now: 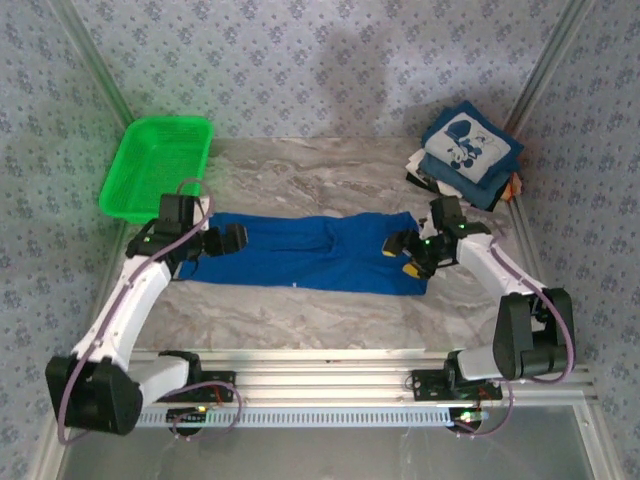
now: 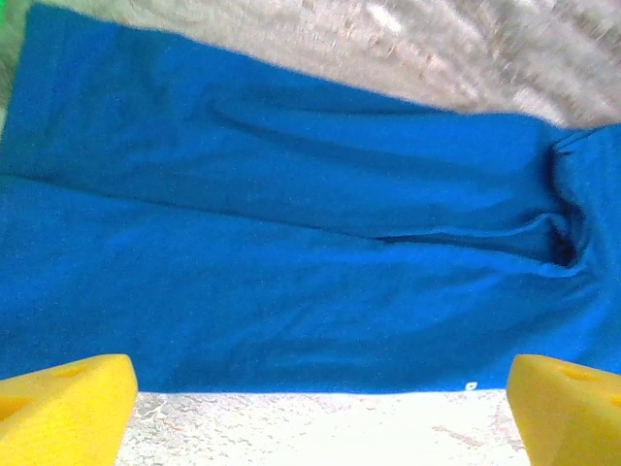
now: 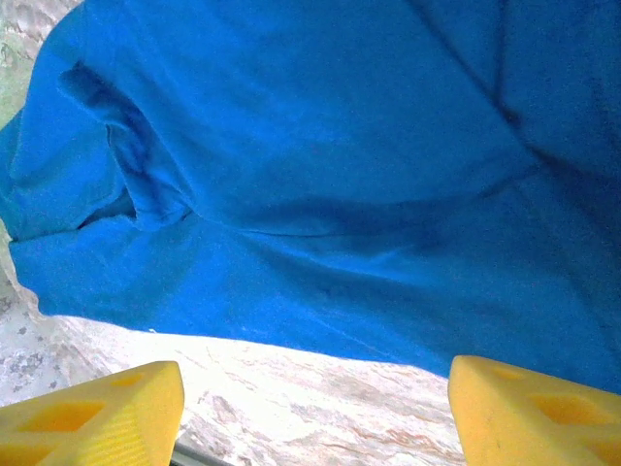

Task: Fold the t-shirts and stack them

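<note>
A royal-blue t-shirt (image 1: 300,255) lies folded into a long strip across the middle of the marble table. My left gripper (image 1: 232,240) hovers over its left end, jaws wide open. In the left wrist view the gripper (image 2: 320,427) has bare table between its yellow fingertips (image 2: 63,413), just short of the shirt's (image 2: 291,243) straight edge. My right gripper (image 1: 400,250) is at the shirt's right end, also open. The right wrist view has this gripper (image 3: 315,417) over bare marble, with the shirt (image 3: 340,175) just beyond its fingertips (image 3: 534,413). A navy t-shirt with white print (image 1: 468,148) tops a folded stack at the back right.
A green mesh basket (image 1: 157,165) stands at the back left of the table. The folded stack sits close to the right wall, behind the right arm. Bare marble (image 1: 300,190) lies between the shirt and the back edge, and a metal rail (image 1: 320,375) runs along the near edge.
</note>
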Motion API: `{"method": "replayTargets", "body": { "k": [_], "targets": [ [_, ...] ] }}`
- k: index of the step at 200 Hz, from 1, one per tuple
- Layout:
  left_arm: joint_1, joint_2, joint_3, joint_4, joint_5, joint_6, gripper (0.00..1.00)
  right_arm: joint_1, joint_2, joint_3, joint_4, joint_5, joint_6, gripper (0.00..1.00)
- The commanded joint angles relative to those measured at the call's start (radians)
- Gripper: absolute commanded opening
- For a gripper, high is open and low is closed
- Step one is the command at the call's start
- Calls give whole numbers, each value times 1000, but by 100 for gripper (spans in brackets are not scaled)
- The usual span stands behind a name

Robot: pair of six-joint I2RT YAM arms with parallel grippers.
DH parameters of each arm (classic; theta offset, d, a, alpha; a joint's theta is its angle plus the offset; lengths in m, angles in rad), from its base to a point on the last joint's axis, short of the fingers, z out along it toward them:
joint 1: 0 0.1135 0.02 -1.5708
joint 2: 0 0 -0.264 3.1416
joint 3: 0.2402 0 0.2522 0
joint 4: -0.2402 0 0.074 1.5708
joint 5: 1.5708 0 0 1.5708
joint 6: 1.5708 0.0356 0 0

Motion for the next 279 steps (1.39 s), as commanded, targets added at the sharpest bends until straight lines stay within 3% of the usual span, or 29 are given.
{"method": "replayTargets", "body": {
  "k": [1,8,30,55,74,100,148,218,256,279],
  "targets": [
    [-13,112,59,26,13,32,94,49,42,-20,68,67,73,71],
    [-12,156,71,27,6,29,91,59,61,-21,77,84,89,69],
    [-8,297,120,38,-10,33,66,81,127,-25,123,144,141,58],
    [6,457,181,33,-75,7,59,117,214,12,110,257,172,51],
    [8,563,234,-47,-182,-44,59,136,278,41,95,330,215,51],
    [11,605,215,-47,-196,-116,60,158,330,89,92,406,251,51],
    [17,649,144,-39,-153,-225,61,156,524,295,-5,445,221,53],
    [8,540,8,-48,-73,-315,69,116,777,626,-94,392,240,56],
    [8,500,-34,-54,-20,-347,71,89,963,924,-176,345,189,56],
    [5,471,-50,-54,30,-366,72,83,1125,1212,-268,295,146,56]
  ]
}}
